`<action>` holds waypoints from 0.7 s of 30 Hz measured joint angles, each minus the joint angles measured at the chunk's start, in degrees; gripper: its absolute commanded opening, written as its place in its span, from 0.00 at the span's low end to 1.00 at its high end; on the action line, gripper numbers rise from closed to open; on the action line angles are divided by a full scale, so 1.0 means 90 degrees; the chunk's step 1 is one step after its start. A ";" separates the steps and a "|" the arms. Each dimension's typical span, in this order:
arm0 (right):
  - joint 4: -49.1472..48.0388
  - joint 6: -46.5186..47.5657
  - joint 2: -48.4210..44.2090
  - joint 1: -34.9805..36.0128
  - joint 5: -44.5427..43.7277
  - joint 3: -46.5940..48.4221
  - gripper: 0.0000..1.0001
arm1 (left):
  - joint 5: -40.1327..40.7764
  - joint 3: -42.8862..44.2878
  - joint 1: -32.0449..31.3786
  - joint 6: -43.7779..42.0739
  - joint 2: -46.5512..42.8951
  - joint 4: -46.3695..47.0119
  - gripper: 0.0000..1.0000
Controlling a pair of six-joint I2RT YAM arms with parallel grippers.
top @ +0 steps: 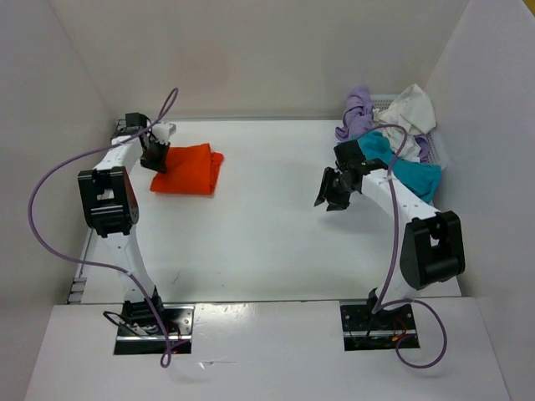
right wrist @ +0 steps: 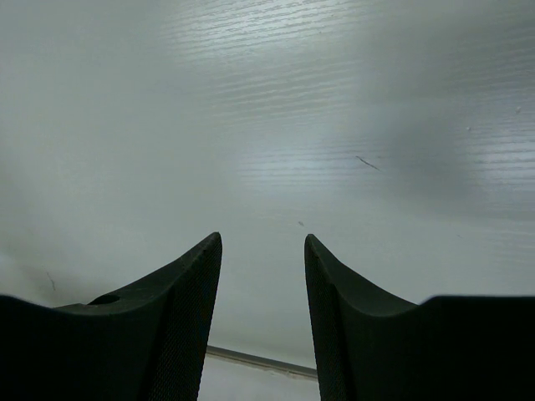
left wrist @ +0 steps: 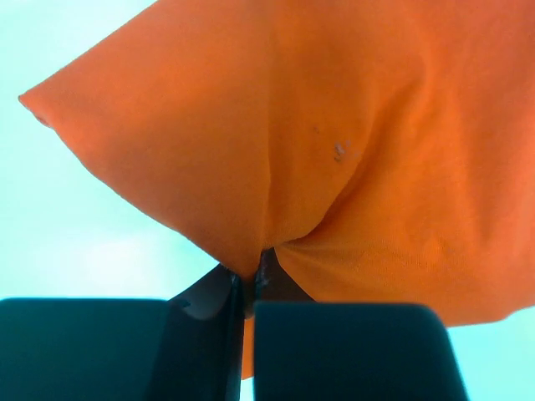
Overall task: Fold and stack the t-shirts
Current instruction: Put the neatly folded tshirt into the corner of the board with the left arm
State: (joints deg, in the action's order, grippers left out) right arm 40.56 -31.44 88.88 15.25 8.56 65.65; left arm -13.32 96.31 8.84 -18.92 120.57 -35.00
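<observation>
An orange t-shirt (top: 189,170) lies folded at the far left of the table. My left gripper (top: 156,159) is shut on its left edge; in the left wrist view the orange cloth (left wrist: 334,150) bunches into the closed jaws of that gripper (left wrist: 251,284). The teal-blue t-shirt (top: 410,171), the lavender purple t-shirt (top: 358,113) and the off-white t-shirt (top: 411,109) lie heaped in a white mesh basket (top: 435,150) at the far right. My right gripper (top: 333,194) is open and empty over bare table left of the basket; the right wrist view shows that gripper (right wrist: 262,246) with its jaws apart.
White walls close in the table at the back and both sides. The basket stands in the far right corner. The arm bases sit at the near edge.
</observation>
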 measured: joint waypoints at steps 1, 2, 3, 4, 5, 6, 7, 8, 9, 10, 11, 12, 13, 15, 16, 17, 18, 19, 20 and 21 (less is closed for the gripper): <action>0.0080 0.0056 0.0019 -0.0034 -0.0012 0.0034 0.50 | 0.0199 0.0182 0.0100 -0.0075 0.0114 0.0034 0.00; 0.0129 0.0092 0.0034 -0.0049 -0.0022 0.0063 0.50 | 0.0386 0.0391 0.0202 -0.0136 0.0245 0.0083 0.00; 0.0202 0.0138 0.0083 -0.0058 -0.0027 0.0134 0.50 | 0.0532 0.0648 0.0277 -0.0216 0.0410 0.0044 0.00; 0.0260 0.0158 0.0134 -0.0058 -0.0046 0.0209 0.50 | 0.0668 0.0950 0.0342 -0.0272 0.0612 0.0044 0.00; 0.0335 0.0194 0.0209 -0.0063 -0.0056 0.0318 0.50 | 0.0794 0.1231 0.0396 -0.0369 0.0811 0.0078 0.00; 0.0364 0.0228 0.0284 -0.0068 -0.0070 0.0418 0.50 | 0.0920 0.1506 0.0444 -0.0418 0.1020 0.0104 0.00; 0.0430 0.0257 0.0364 -0.0068 -0.0087 0.0522 0.51 | 0.1069 0.1787 0.0474 -0.0464 0.1219 0.0085 0.00; 0.0486 0.0279 0.0442 -0.0068 -0.0100 0.0629 0.51 | 0.1214 0.2047 0.0500 -0.0546 0.1411 0.0131 0.00; 0.0529 0.0296 0.0512 -0.0070 -0.0119 0.0729 0.51 | 0.1324 0.2285 0.0525 -0.0595 0.1610 0.0146 0.00; 0.0559 0.0313 0.0566 -0.0070 -0.0141 0.0792 0.51 | 0.1394 0.2526 0.0559 -0.0644 0.1775 0.0124 0.00; 0.0607 0.0318 0.0612 -0.0070 -0.0155 0.0848 0.51 | 0.1464 0.2815 0.0576 -0.0697 0.1960 0.0049 0.00; 0.0665 0.0325 0.0656 -0.0070 -0.0175 0.0906 0.51 | 0.1511 0.3147 0.0595 -0.0733 0.2183 0.0000 0.00; 0.0712 0.0335 0.0697 -0.0070 -0.0189 0.0954 0.51 | 0.1559 0.3580 0.0619 -0.0750 0.2436 -0.0151 0.00; 0.0826 0.0340 0.0789 -0.0070 -0.0233 0.1066 0.51 | 0.1588 0.4872 0.0682 -0.0748 0.3121 -0.0556 0.00; 0.0877 0.0342 0.0850 -0.0070 -0.0245 0.1129 0.51 | 0.1581 0.5761 0.0729 -0.0738 0.3570 -0.0784 0.00; 0.0940 0.0342 0.0896 -0.0070 -0.0257 0.1183 0.51 | 0.1593 0.6577 0.0792 -0.0726 0.4010 -0.0903 0.00; 0.0969 0.0345 0.0942 -0.0070 -0.0265 0.1226 0.51 | 0.1615 0.7315 0.0840 -0.0721 0.4374 -0.1086 0.00; 0.1013 0.0350 0.0984 -0.0068 -0.0272 0.1268 0.51 | 0.1668 0.7837 0.0901 -0.0721 0.4658 -0.1156 0.00; 0.1052 0.0359 0.1018 -0.0070 -0.0291 0.1307 0.51 | 0.1707 0.7888 0.0952 -0.0721 0.4702 -0.1168 0.00; 0.1088 0.0362 0.1064 -0.0070 -0.0311 0.1343 0.51 | 0.1732 0.7837 0.0981 -0.0709 0.4702 -0.1209 0.00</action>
State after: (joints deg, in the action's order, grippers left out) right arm 50.35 -28.18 98.45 14.61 5.76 77.73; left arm 2.26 166.84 17.67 -25.30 162.89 -45.89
